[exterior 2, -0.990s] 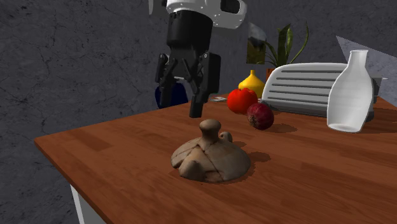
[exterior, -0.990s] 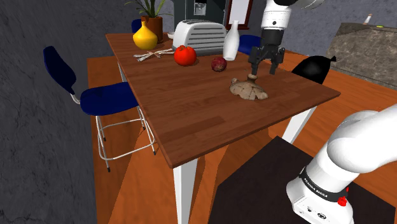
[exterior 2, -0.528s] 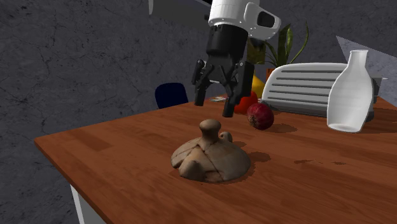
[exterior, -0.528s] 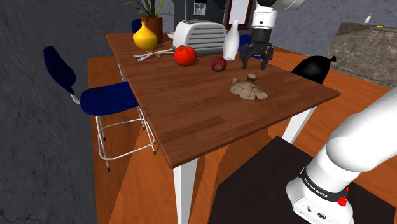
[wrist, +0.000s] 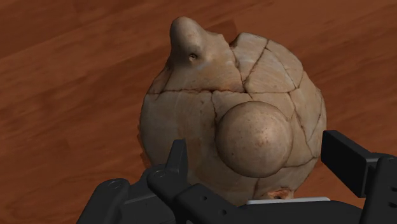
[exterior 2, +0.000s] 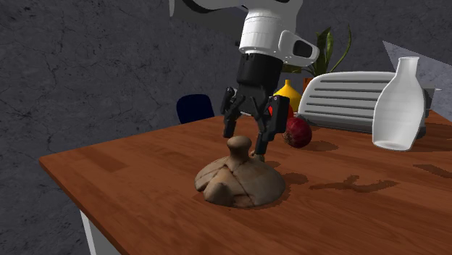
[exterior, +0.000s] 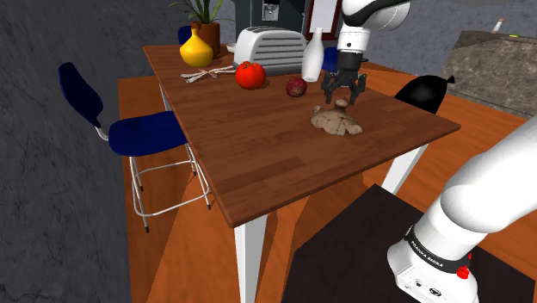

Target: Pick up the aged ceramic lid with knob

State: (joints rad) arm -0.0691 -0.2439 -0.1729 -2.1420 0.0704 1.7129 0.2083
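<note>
- The cracked brown lid [exterior 2: 239, 181] rests dome-up on the wooden surface [exterior 2: 116, 181], so its knob [exterior 2: 237, 145] is topmost (the obvious handle).
- The gripper [exterior 2: 244, 145] hangs at the knob with its fingers [exterior 2: 229, 123] spread wide either side, holding nothing, apparently lined up to close.
- The white bottle [exterior 2: 398, 105] stands well apart, clear of the approach.

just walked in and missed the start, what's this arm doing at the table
A white Franka arm holds its open end effector just above a brown, cracked lid that lies on the wooden table. The two black fingers stand either side of the lid's round knob without touching it. Nothing is gripped yet and the lid is not lifted.
</note>
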